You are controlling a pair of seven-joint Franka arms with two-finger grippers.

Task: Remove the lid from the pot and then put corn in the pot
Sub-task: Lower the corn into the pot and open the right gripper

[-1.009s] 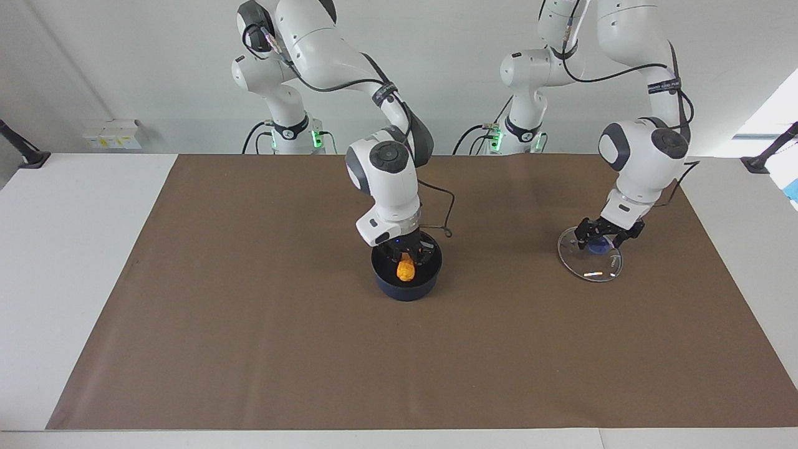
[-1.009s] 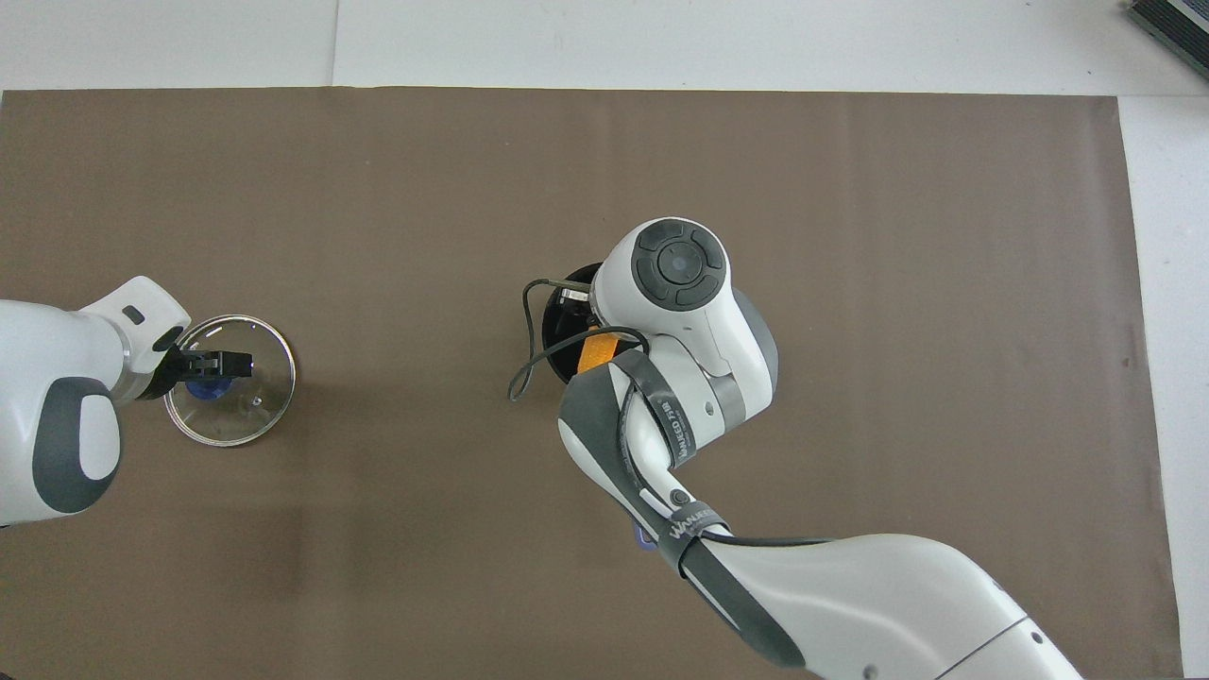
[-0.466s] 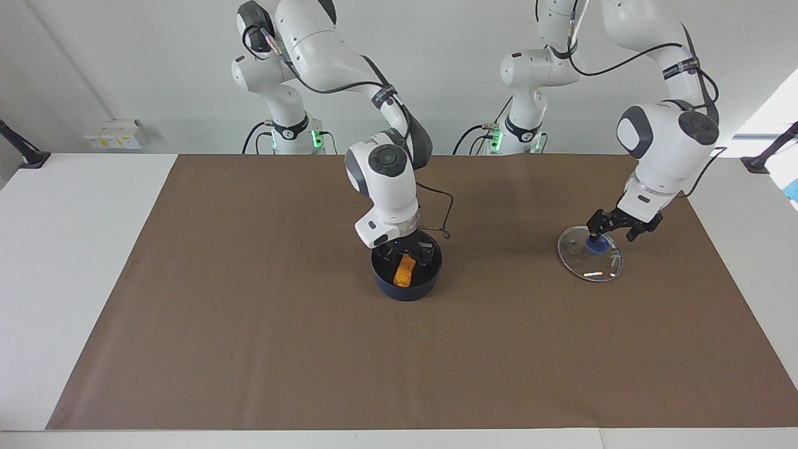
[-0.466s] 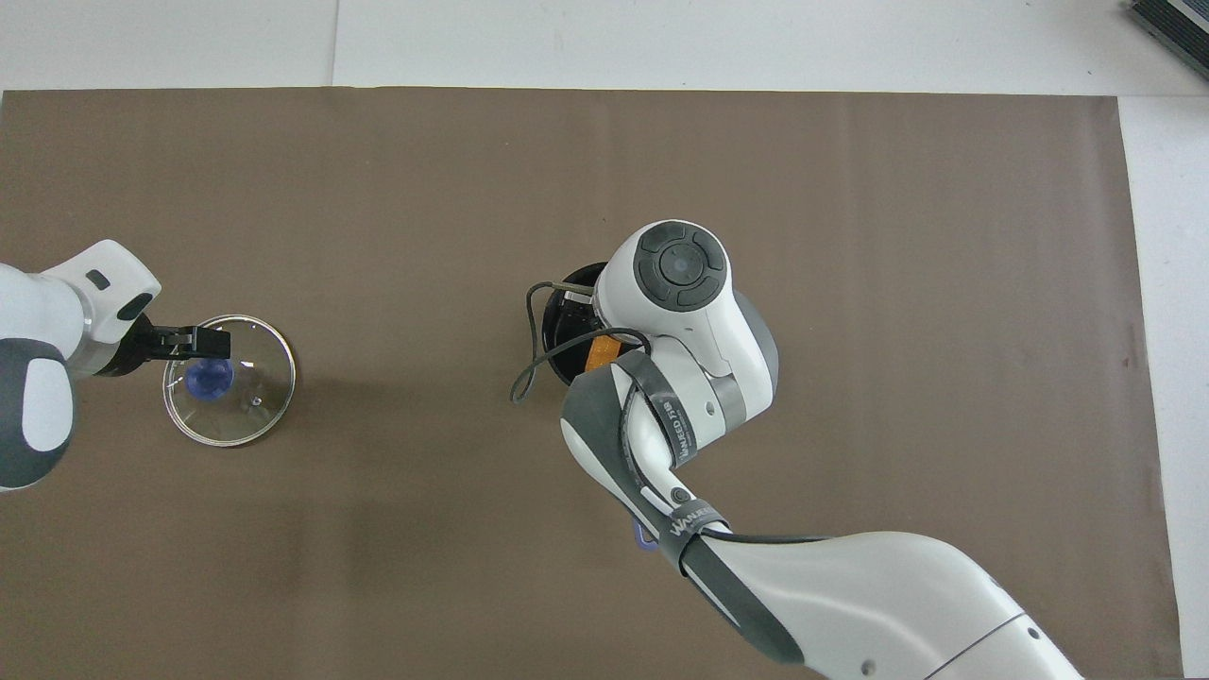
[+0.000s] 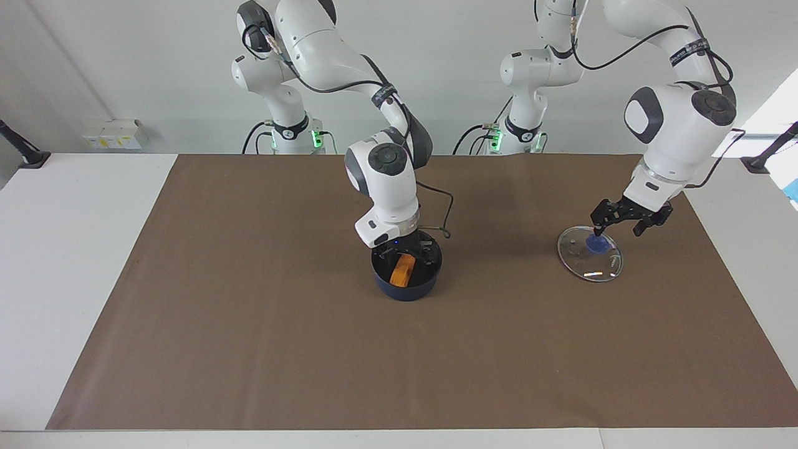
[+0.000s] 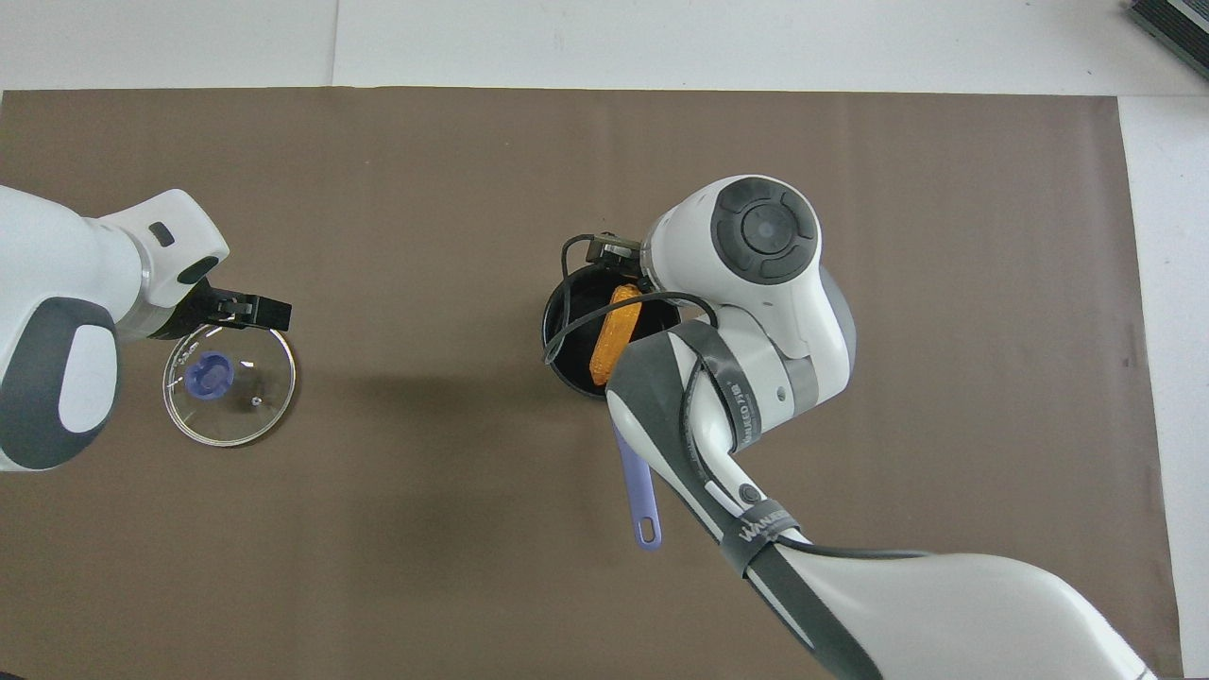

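My right gripper hangs just above the rim of the pot, over the side of it farther from my bases, and its fingers are spread apart with nothing between them. The corn lies loose inside the pot, on the black bottom, tilted lengthwise (in the overhead view it runs from the pot's farther edge back toward my wrist). My fingertips are clear of it. The pot stands near the middle of the brown mat, and its long blue handle points back toward me, with the hole at its end showing from above; in the facing view my own wrist hides the handle.

My left gripper is up in the air over the edge of the lid, on the side farther from my bases, with its fingers wide apart and holding nothing. The lid lies flat on the mat toward my left arm's end of the table, well apart from the pot, its blue knob facing up and free of my fingertips. From above, my left gripper covers only the lid's rim, and the knob sits in plain sight beside it.

The pot is open and the corn is inside it.
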